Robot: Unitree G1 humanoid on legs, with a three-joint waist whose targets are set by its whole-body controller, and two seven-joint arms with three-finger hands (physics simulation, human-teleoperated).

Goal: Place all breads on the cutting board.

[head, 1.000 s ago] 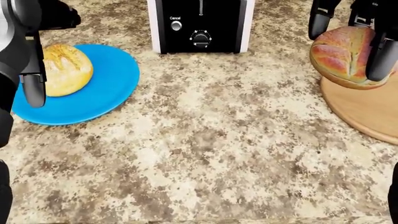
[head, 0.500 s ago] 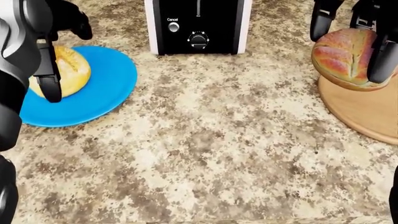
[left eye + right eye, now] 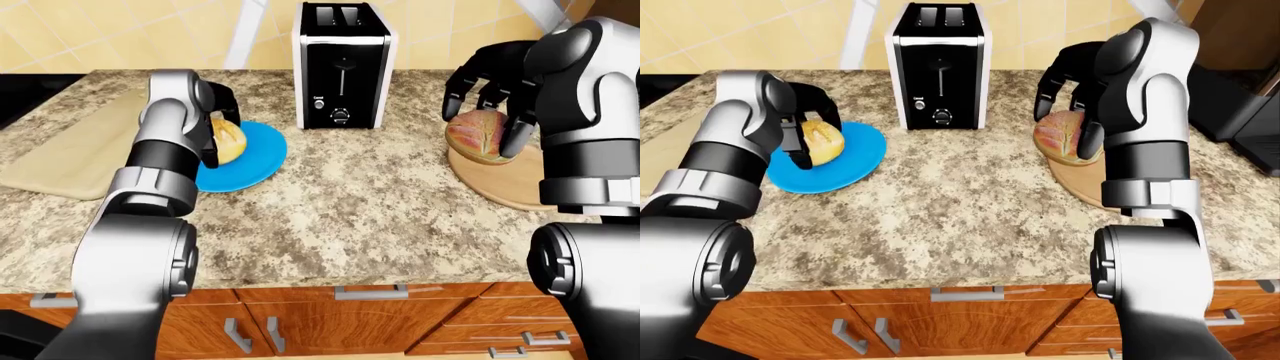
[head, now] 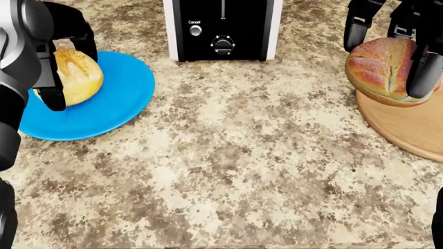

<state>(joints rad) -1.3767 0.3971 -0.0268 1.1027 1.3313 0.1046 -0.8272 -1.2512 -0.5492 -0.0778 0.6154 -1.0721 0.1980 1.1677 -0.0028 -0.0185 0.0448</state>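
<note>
Your left hand (image 4: 58, 62) curls its fingers round the yellow roll (image 4: 76, 75) on the blue plate (image 4: 114, 104). Your right hand (image 4: 391, 46) stands spread about the brown loaf (image 4: 379, 70) held just above the cutting board (image 4: 408, 127); beyond, the toaster (image 4: 222, 28) on the bench (image 4: 242, 166).

Speckled granite counter (image 3: 380, 202), wooden cabinets (image 3: 350, 326) below – yellow tiled wall (image 3: 120, 30), toaster (image 3: 343, 64)

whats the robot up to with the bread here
It is moving breads onto the round wooden cutting board. The right robot hand has its fingers draped over the reddish loaf at the board's edge. The left robot hand is closed around the yellow bun on the blue plate. A toaster stands between them.
</note>
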